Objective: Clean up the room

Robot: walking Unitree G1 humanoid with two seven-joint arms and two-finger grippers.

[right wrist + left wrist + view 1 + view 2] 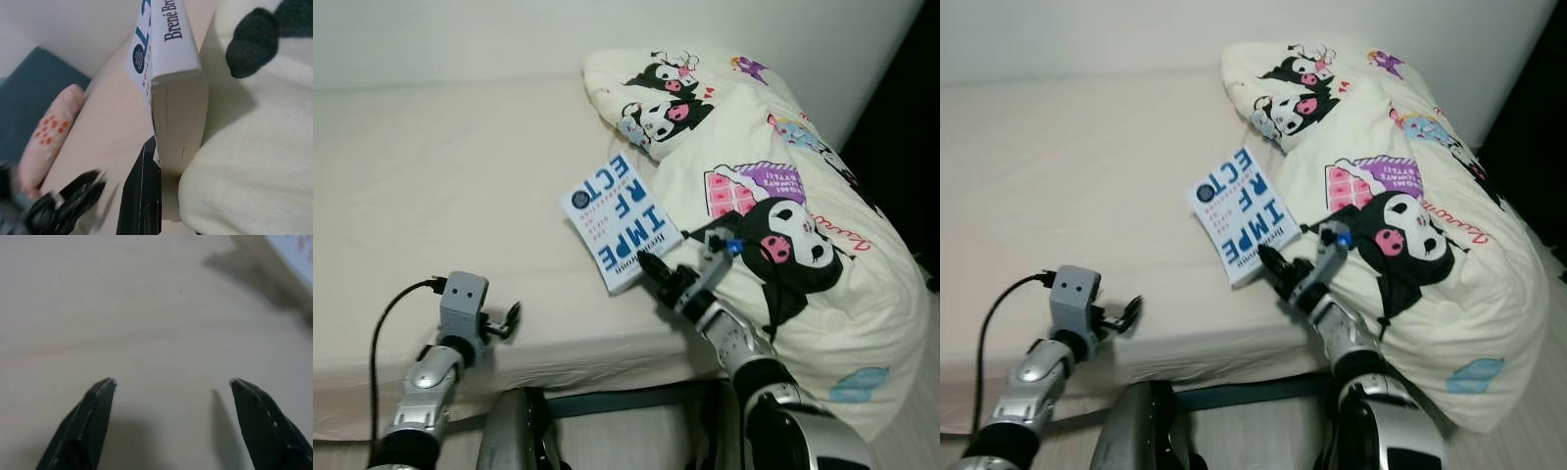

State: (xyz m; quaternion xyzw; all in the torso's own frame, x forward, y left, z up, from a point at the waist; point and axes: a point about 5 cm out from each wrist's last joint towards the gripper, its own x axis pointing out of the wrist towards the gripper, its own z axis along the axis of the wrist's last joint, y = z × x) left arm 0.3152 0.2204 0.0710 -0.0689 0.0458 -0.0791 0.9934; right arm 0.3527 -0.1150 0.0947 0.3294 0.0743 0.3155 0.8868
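Head camera views: a book [621, 221] lies face up on the bed [431, 196], its right edge resting against a cream blanket [783, 196] printed with cartoon figures. The right end effector [658, 275] is at the book's near corner, touching it. The left end effector [505, 320] moves low over the sheet near the bed's front edge, well apart from the book, with nothing in it.

Left wrist view: the two black fingers [93, 416] stand spread with bare sheet between them. The left end effector is released and moving.

Right wrist view: the book [178, 98] is seen end-on, page block facing the camera. One black finger [142, 196] lies against the cover side at the lower corner. The second finger is hidden, so whether the right end effector is clenched on the book cannot be told.

Assessment of step: the step appears to be picking up the book. To do it well, the fingers should straddle the full page block, one under and one over, deep enough past the corner that the book does not pivot or fan open on lifting. The blanket pressing on the far side may drag.

Condition of item: a white paperback with bold blue lettering and a round dark emblem, of moderate thickness, closed and undamaged.
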